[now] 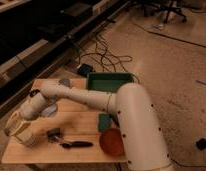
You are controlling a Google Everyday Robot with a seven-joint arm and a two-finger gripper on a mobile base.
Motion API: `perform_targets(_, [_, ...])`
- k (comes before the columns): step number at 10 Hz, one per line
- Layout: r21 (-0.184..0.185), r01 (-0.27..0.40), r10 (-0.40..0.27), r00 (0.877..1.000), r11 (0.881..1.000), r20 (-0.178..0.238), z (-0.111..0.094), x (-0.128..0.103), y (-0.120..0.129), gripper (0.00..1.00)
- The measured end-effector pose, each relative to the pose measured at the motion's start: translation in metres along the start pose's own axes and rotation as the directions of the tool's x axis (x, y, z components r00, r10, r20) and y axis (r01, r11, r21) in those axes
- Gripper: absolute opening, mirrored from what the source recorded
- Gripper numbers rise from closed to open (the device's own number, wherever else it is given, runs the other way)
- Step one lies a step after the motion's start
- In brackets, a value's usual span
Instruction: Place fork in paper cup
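My gripper (15, 125) is at the front left corner of the wooden table (78, 120), near and above a pale paper cup (27, 138) that stands upright there. I cannot make out a fork in the gripper or in the cup; it is hidden or too unclear to tell. My arm (71, 95) reaches across the table from the right.
A black-handled utensil (76, 144) and a small dark object (54, 133) lie near the front edge. A red bowl (112, 141) and teal sponge (104, 121) sit right of them. A green tray (111, 82) is at the back right. Cables (103, 55) lie on the floor.
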Motion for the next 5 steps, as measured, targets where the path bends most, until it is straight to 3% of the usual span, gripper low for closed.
perform_targets(5, [0.025,0.001,-0.001,1.000,1.000,0.005,-0.0057,-0.0017,-0.0020,0.80])
